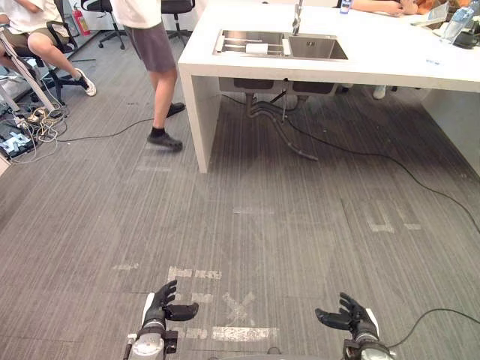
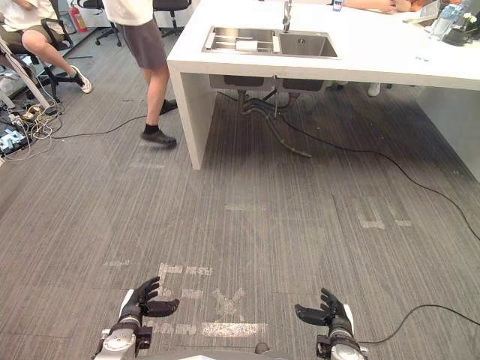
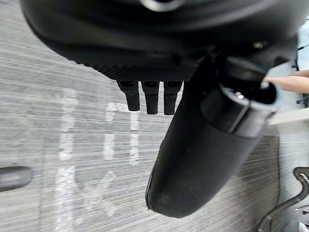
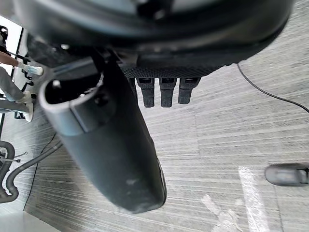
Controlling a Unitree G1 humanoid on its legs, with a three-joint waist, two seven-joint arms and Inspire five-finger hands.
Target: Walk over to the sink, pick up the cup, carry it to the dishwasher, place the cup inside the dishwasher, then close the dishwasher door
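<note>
- Left hand and right hand: both are held low at the near edge of the head views, over bare floor. The fingers are loosely spread with the thumbs standing apart, and nothing is gripped.
- Left wrist view: the fingers hang in a straight row with the thumb clear of them, and mostly floor lies past them. The right wrist view shows the same for its fingers. These close views confirm the hands are empty, which the head views show only from a distance.
- Tape marks: worn pale strips lie on the grey floor between the two hands.
- Standing person: at the near left corner of the white counter, well apart from the robot.
- Sink: set into the counter top at the far side of the floor, and visible in the head views but not the wrist views. A small pale item lies in its left basin. It is too small to identify, so I cannot tell whether it is the cup.
- Progress, by judgement: the walk to the sink is under way and not finished. Pickup, carry, placing in the dishwasher and closing its door are all outstanding.
</note>
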